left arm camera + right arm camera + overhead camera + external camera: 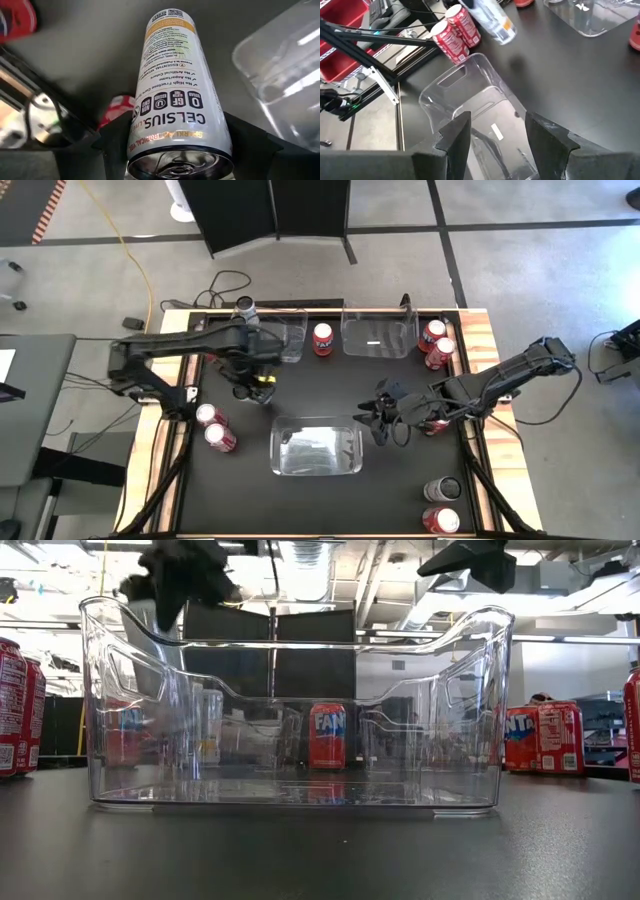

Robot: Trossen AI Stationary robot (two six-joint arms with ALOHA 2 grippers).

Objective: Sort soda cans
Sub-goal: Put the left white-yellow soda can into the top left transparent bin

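My left gripper [175, 150] is opening around a white Celsius can [172, 85], its dark fingers at both sides just above the silver top, and the high view shows it clear of the table between the far-left bin [290, 340] and the near bin [317, 446]. My right gripper [495, 135] hangs with its fingers spread and nothing between them, just to the right of the near bin, whose inside looks bare in the right wrist view. I judge the step in hand to be the release: the can is lifted and the fingers are widening. The red cans are scattered around the table edges: one between the two far bins [322, 338], a pair at the far right [436, 344], a pair at the left edge [214, 426], and more at the near right corner [441, 520]. For the next move I would close on the can again, swing the left arm over whichever bin takes this non-red kind, lower until the can is inside its walls, and only then let go. Which bin that should be I cannot tell.
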